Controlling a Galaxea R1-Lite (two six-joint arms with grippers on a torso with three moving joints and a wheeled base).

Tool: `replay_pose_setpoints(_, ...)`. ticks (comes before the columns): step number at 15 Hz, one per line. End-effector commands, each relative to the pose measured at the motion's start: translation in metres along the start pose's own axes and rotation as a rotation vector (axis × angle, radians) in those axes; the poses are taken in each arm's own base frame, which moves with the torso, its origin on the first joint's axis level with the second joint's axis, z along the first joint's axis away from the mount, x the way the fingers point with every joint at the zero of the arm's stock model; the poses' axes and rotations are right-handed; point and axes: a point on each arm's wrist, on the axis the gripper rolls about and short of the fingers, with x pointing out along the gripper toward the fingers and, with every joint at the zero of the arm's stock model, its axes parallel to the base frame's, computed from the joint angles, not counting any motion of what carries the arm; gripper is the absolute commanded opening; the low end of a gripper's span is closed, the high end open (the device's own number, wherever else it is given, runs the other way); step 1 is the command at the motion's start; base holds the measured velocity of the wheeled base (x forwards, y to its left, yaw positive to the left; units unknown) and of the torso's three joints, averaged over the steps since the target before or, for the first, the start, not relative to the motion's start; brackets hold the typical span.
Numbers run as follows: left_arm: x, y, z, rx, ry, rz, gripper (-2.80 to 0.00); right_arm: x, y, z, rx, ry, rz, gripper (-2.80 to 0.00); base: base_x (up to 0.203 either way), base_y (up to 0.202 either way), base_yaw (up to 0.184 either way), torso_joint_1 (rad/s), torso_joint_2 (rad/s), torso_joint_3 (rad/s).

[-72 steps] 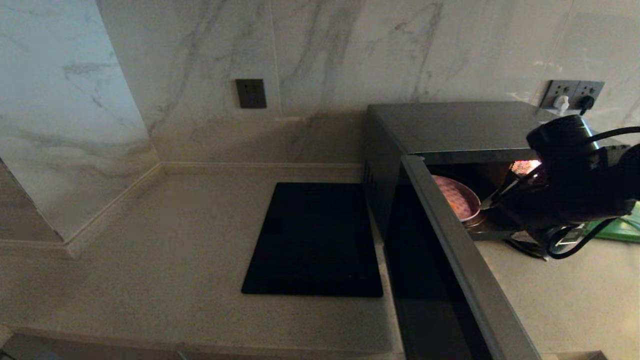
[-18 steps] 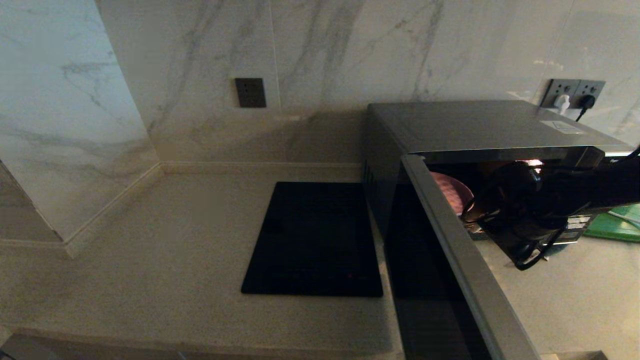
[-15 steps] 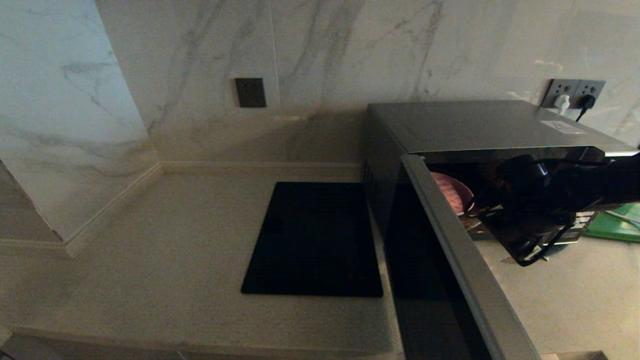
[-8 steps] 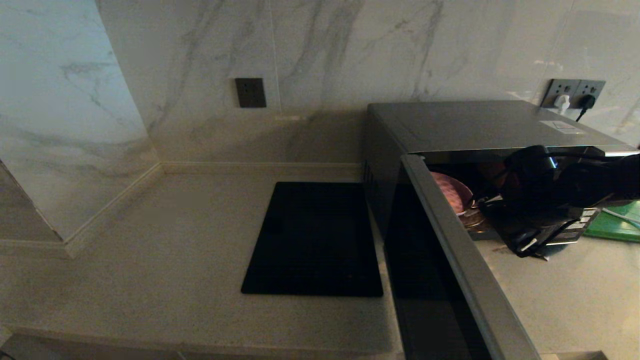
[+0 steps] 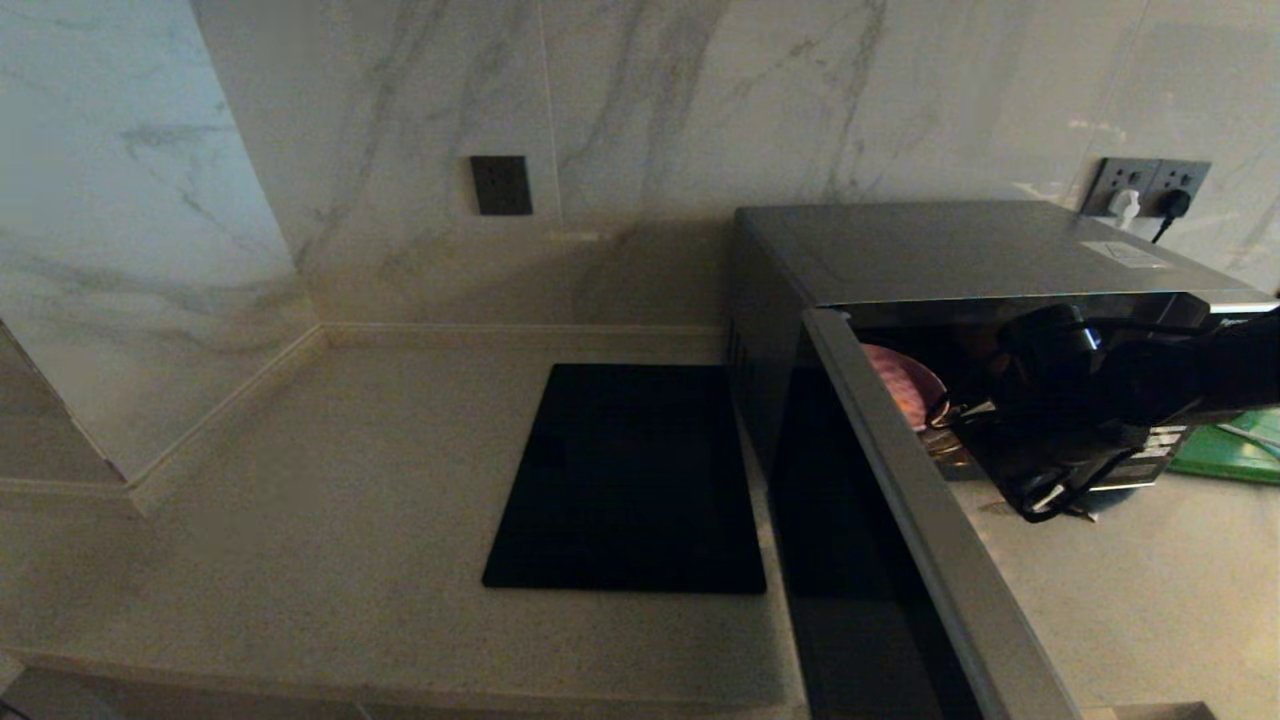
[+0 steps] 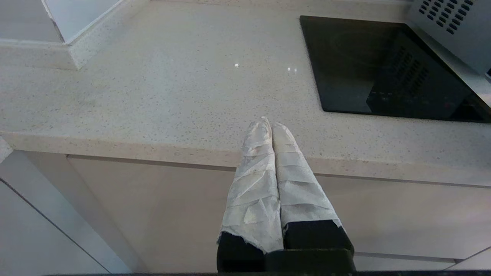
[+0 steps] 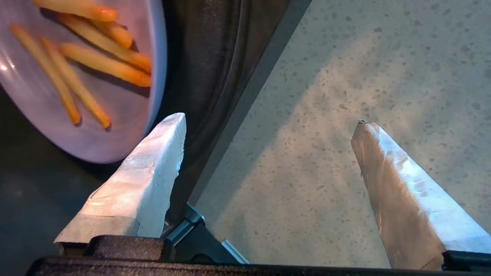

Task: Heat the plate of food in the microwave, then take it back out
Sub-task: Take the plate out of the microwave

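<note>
The microwave point(image 5: 960, 250) stands at the right of the counter with its door point(image 5: 900, 520) swung open towards me. Inside sits the lavender-pink plate point(image 5: 905, 385), whose rim point(image 7: 115, 115) and orange-yellow fries point(image 7: 103, 65) show in the right wrist view. My right gripper point(image 7: 270, 122) is open at the cavity mouth point(image 5: 950, 420). One finger point(image 7: 153, 168) is just short of the plate's rim, the other point(image 7: 387, 176) over the counter, with nothing between them. My left gripper point(image 6: 268, 123) is shut and empty, parked in front of the counter's front edge, outside the head view.
A flat black slab point(image 5: 630, 480) lies on the counter left of the microwave. A green board point(image 5: 1230, 455) lies behind my right arm at the far right. Wall sockets point(image 5: 1145, 190) sit above the microwave. The open door blocks the space between slab and cavity.
My right arm has come down from the microwave's upper right corner to the cavity mouth beside the plate. In the last half second it barely shifts. The plate stays put.
</note>
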Motion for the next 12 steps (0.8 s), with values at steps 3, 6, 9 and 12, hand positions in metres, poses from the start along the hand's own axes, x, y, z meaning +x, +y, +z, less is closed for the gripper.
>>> replay_pose_setpoints(3,0.000,0.000,0.000,-0.001,0.001,0.001,-2.80,0.003,-0.002,0.001,0.012,-0.021,0.043,0.00,0.000,0.000,0.000,0.000,0.00,0.000)
replay_pose_setpoints(6,0.000,0.000,0.000,-0.001,0.000,0.002,-2.80,-0.015,-0.001,0.012,0.036,0.029,0.119,0.00,0.000,0.000,0.000,0.000,0.00,0.000)
replay_pose_setpoints(9,0.000,0.000,0.000,-0.001,0.001,0.001,-2.80,-0.019,-0.002,0.018,0.049,0.049,0.161,0.00,0.000,0.000,0.000,0.000,0.00,0.000)
replay_pose_setpoints(12,0.000,0.000,0.000,-0.001,0.001,0.001,-2.80,-0.017,-0.002,0.016,0.034,0.058,0.185,0.00,0.000,0.000,0.000,0.000,0.00,0.000)
